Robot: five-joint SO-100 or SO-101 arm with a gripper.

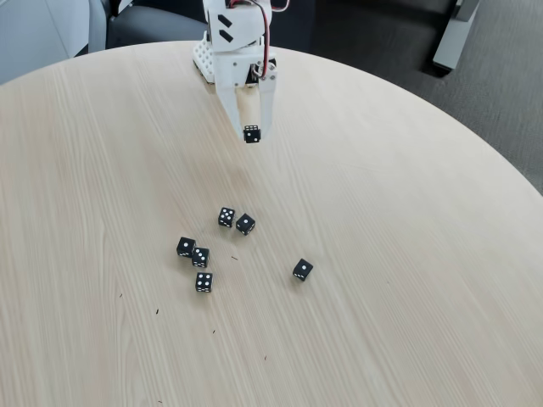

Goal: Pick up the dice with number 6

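1. The jaws (pixel 252 133) are closing around a small black die (pixel 252 134), gripping it at their tips and holding it in the air above the surface (pixel 407 254), near the far edge in the fixed view. The face turned to the camera is too small to read with certainty, so I cannot confirm its six pips; judging from the task, this is likely the dice with number 6.
2. The step in hand looks like the lift: the die is hanging clear of the wood, with a faint shadow lying below it.
3. The next move is probably calling for a steady hold, since the grip is sitting at the very fingertips and a jolt could be letting the cube slip.
4. Six other black dice are lying well below the arm in the picture: a touching pair (pixel 236 220) in the middle, a loose group of three (pixel 195 261) to their left, and a lone die (pixel 302 270) to the right.
5. The surface is a round, pale wood-grain top carrying a few tiny dark specks.
6. Beyond it, dark carpet (pixel 382 34) is showing, with a chair (pixel 51 30) at the upper left.
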